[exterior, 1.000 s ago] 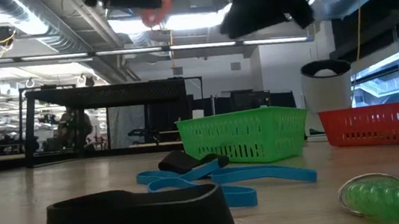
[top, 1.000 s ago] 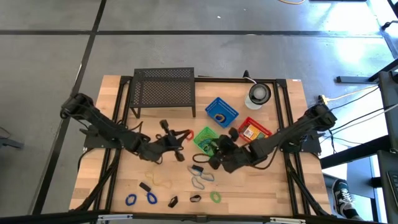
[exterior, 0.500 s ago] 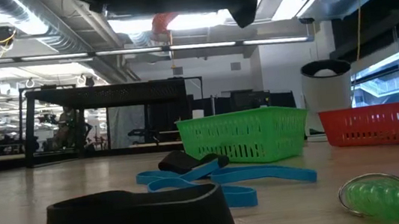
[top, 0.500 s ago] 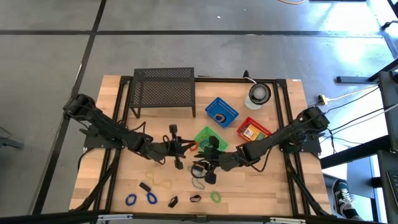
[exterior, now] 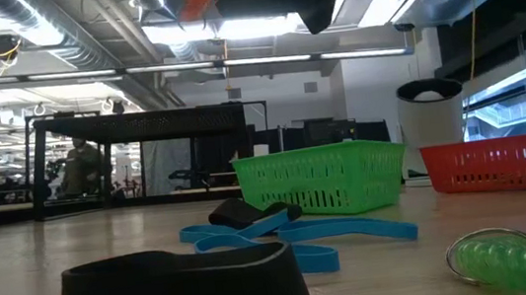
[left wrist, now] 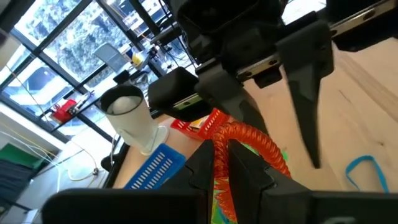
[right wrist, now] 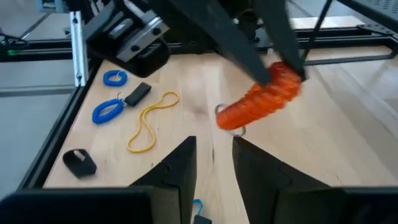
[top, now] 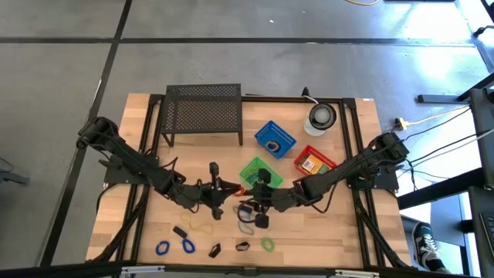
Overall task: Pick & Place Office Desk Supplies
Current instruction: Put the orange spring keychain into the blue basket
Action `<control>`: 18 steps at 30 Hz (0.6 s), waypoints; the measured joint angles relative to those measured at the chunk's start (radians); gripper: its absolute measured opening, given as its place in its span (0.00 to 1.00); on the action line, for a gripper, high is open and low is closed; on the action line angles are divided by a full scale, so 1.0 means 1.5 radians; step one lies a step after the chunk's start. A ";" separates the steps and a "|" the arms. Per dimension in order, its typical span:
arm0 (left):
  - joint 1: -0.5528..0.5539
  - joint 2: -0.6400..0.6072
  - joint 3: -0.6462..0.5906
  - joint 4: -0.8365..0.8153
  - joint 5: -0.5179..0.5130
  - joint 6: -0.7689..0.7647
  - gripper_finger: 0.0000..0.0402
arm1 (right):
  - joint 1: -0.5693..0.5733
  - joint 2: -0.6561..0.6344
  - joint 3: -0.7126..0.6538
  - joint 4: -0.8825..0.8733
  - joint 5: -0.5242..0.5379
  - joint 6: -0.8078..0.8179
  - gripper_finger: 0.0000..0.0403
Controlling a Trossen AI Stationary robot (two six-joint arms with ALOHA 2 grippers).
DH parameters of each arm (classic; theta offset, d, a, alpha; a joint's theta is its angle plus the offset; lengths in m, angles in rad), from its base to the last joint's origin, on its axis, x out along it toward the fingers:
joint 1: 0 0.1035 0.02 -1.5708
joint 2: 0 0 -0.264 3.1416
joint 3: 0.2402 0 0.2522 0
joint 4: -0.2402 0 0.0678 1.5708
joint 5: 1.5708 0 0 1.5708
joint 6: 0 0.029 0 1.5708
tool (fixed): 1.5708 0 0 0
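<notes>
I have the left gripper (top: 230, 188) raised over the middle of the high view, fingers pinched on one end of an orange-red coiled stretchy loop (left wrist: 249, 138); in the right wrist view the coil (right wrist: 261, 101) hangs clear of the wooden table (top: 324, 228). The right gripper (top: 248, 193) sits just beside it, nose to nose, fingers (right wrist: 177, 167) spread with nothing between them.

I judge the coil to be light, springy and soft. It will sag and bounce, so I would grip across the bundled turns near its free end, not a single strand, which could slip or stretch away. The small metal ring at its tip looks too thin to pinch reliably.

My count in the high view, lower part of the frame:
- two blue coiled loops (top: 174, 246) at lower left
- one green coil (top: 267, 244) at lower centre
- one thin tan band (top: 202, 228)
- three small black clips, one left (top: 181, 232) and two near the bottom edge (top: 214, 249)
- a blue and grey tangle of bands (top: 247, 220) below the grippers, number unclear

Upper right of centre stand three small plastic baskets: blue (top: 275, 139), green (top: 253, 168), and red (top: 314, 162) holding yellow-orange packets, count uncertain.
</notes>
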 joint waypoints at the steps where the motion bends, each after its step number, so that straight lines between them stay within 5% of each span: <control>1: 0.000 0.000 0.000 0.000 0.000 0.000 0.07 | 0.000 0.000 0.000 0.004 -0.001 -0.005 0.26; 18: -0.022 0.000 0.000 0.004 -0.035 0.034 0.07 | -0.033 0.000 0.000 0.055 -0.038 -0.048 0.26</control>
